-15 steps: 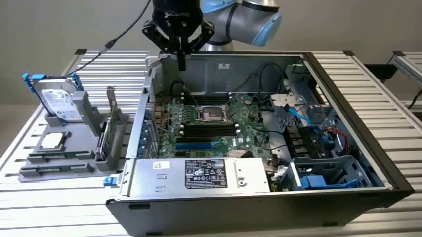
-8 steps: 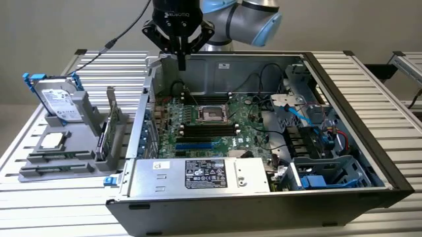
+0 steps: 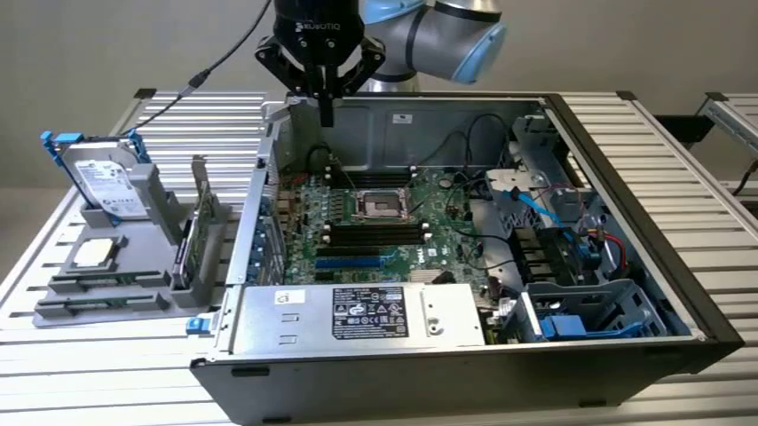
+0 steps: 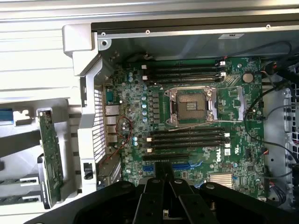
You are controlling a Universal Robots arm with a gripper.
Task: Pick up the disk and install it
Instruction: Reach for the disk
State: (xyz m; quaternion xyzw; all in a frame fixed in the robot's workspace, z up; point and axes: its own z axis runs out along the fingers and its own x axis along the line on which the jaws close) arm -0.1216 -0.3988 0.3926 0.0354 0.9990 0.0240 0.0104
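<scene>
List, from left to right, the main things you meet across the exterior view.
disk → thin upright card → gripper, shut → CPU socket → blue cable

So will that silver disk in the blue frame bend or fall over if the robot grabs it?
Probably not bend: the disk looks like a metal box, so likely stiff and heavy for its size. It stands on edge in the grey stand, so a sideways push might tip it. The blue frame looks like plastic, perhaps less slippery than metal.
</scene>
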